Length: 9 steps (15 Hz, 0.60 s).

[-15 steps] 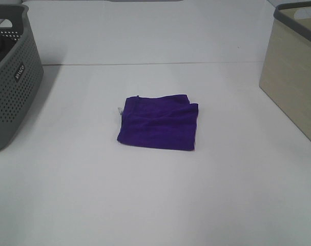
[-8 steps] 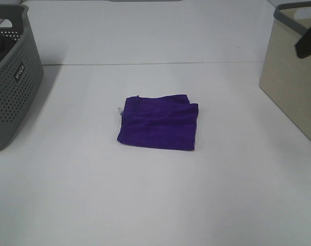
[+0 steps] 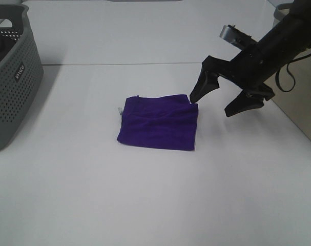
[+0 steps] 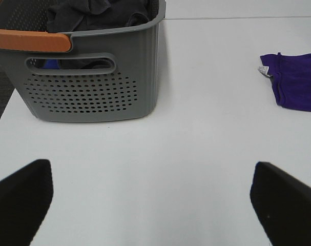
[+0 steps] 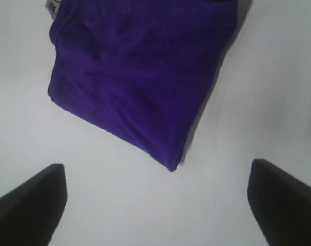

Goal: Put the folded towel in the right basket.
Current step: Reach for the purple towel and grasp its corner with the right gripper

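A folded purple towel (image 3: 159, 122) lies flat in the middle of the white table (image 3: 145, 195). My right gripper (image 3: 212, 104) is open and hovers just right of the towel's right edge, fingers pointing down toward it. In the right wrist view the towel (image 5: 140, 77) lies ahead between the two black fingertips (image 5: 27, 197). The beige right basket (image 3: 294, 77) stands at the right edge, partly hidden by the right arm. My left gripper (image 4: 150, 205) is open over bare table; the towel's edge (image 4: 296, 81) shows far off in the left wrist view.
A grey perforated basket (image 3: 12, 77) with dark cloth inside stands at the left edge; it also shows in the left wrist view (image 4: 88, 66), with an orange handle. A cable hangs from the right arm near the beige basket.
The right arm has swung in from the right edge and come down beside the towel's right side with its jaws open. The towel has not moved.
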Available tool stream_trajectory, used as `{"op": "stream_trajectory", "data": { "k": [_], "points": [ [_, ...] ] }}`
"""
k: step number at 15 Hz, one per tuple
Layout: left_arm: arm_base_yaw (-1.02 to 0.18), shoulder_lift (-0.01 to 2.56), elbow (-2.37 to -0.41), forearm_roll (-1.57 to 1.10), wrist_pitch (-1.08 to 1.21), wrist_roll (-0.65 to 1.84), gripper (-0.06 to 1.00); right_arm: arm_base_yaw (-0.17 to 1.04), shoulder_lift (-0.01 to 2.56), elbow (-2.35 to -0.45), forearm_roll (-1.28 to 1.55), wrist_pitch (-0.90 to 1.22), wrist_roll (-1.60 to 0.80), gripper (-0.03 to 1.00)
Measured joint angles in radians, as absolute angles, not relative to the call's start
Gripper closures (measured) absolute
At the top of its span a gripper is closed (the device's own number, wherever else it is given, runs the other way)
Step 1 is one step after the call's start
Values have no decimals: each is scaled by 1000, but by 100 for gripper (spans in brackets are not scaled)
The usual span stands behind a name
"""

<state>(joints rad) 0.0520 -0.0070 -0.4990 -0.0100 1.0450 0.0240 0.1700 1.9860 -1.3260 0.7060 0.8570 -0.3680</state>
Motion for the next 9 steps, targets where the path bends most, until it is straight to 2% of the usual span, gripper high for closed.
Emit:
{"op": "stream_trajectory", "data": {
  "k": [4,9],
  "points": [
    [52,-7,-499,-10,1045,24,-5,170,2130,-1429,720,847,-396,5],
    [52,-7,-499,-10,1045,24,-5,170,2224,-1460,739,757,-408,5]
  ]
}}
